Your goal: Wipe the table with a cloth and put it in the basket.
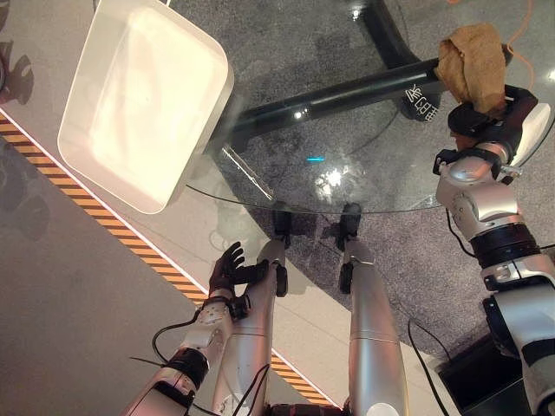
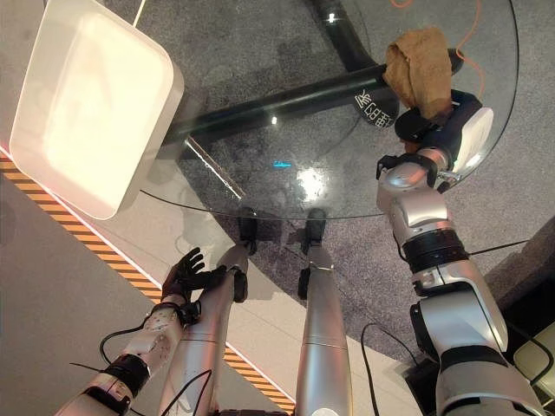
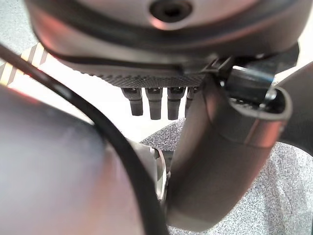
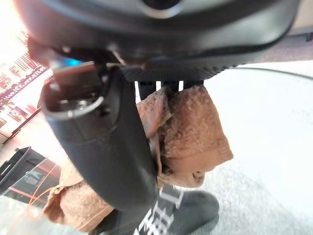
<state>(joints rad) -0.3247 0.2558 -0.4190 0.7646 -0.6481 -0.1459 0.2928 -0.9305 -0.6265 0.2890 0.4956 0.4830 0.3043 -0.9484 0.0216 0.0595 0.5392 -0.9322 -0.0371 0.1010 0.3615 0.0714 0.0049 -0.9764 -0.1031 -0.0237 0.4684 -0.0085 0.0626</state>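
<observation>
The right hand [image 1: 486, 117] is clamped on the brown cloth [image 1: 471, 61], thumb and fingers pinching its bunched folds at the far right of the round glass table [image 1: 347, 186], and the cloth is held high above the glass. The next move probably calls for dragging the cloth across the glass, then carrying it to the white basket [image 1: 143, 104] at the table's left edge. The left hand [image 1: 227, 269] is held higher than the table, by its near edge, fingers loosely spread, holding nothing.
</observation>
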